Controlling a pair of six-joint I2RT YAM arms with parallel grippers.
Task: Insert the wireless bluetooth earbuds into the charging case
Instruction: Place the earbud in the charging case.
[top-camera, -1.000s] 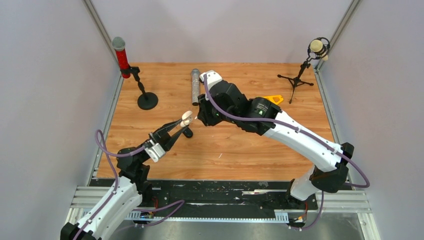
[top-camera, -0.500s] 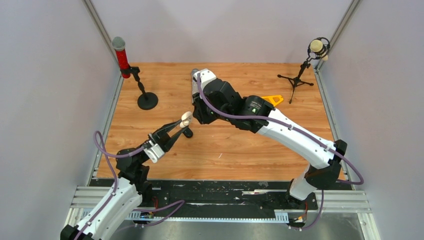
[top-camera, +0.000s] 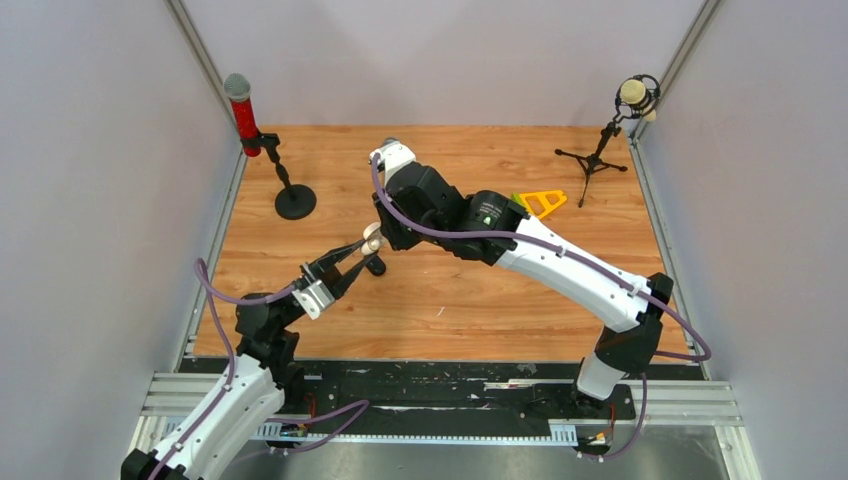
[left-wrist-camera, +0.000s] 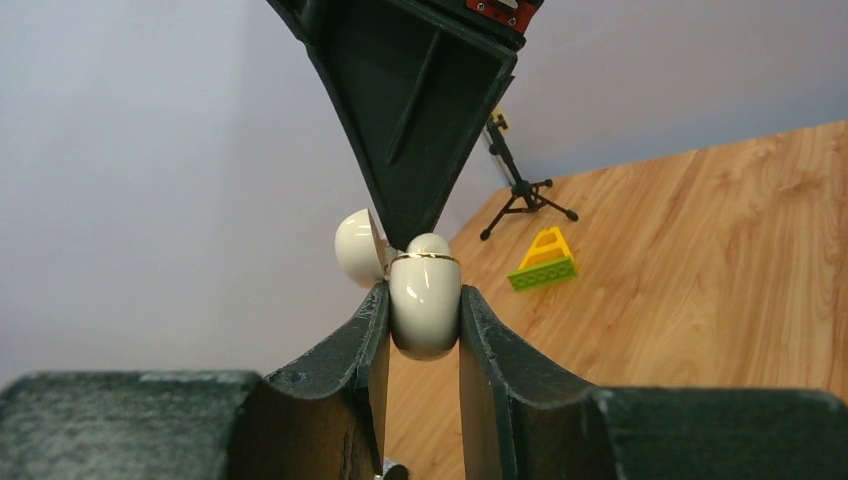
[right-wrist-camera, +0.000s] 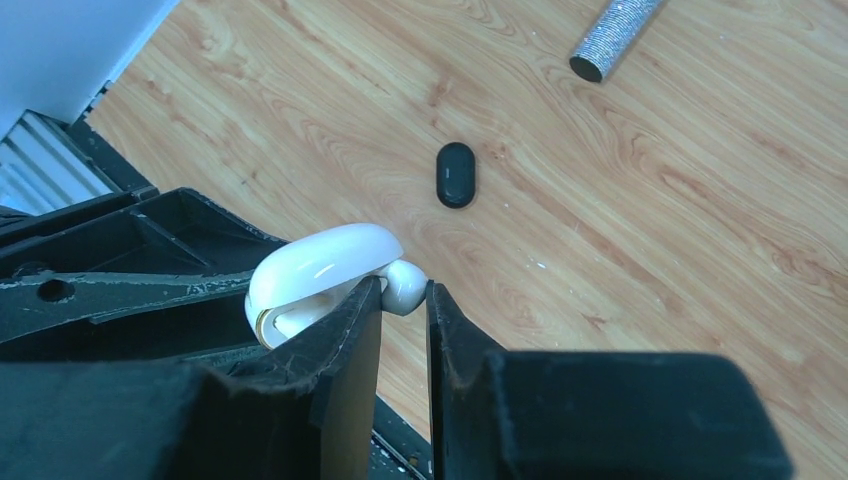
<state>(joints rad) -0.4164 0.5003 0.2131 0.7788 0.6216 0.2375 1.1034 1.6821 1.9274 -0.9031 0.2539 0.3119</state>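
Note:
My left gripper (left-wrist-camera: 424, 312) is shut on the cream charging case (left-wrist-camera: 424, 300) and holds it above the table, its lid (left-wrist-camera: 358, 248) hinged open to the left. Pinched in my shut right gripper (right-wrist-camera: 403, 292) is a small white earbud (right-wrist-camera: 404, 284), which sits right at the case's open mouth beside the case lid (right-wrist-camera: 318, 260). In the top view the case (top-camera: 372, 238) and the right gripper (top-camera: 384, 232) meet at centre left. In the left wrist view the right gripper's dark fingers (left-wrist-camera: 410, 120) come down onto the case, and a white rounded top (left-wrist-camera: 430, 243) shows above the gold rim.
A black oval object (right-wrist-camera: 456, 174) lies on the wooden table below the grippers, and a silver cylinder (right-wrist-camera: 615, 35) lies farther back. A red microphone on a round-based stand (top-camera: 295, 202) is at back left, a tripod microphone (top-camera: 598, 152) at back right, a yellow-green brick wedge (top-camera: 540, 203) between.
My right arm has moved slightly left and brought the earbud closer to the open case. The left gripper and the case have stayed put.

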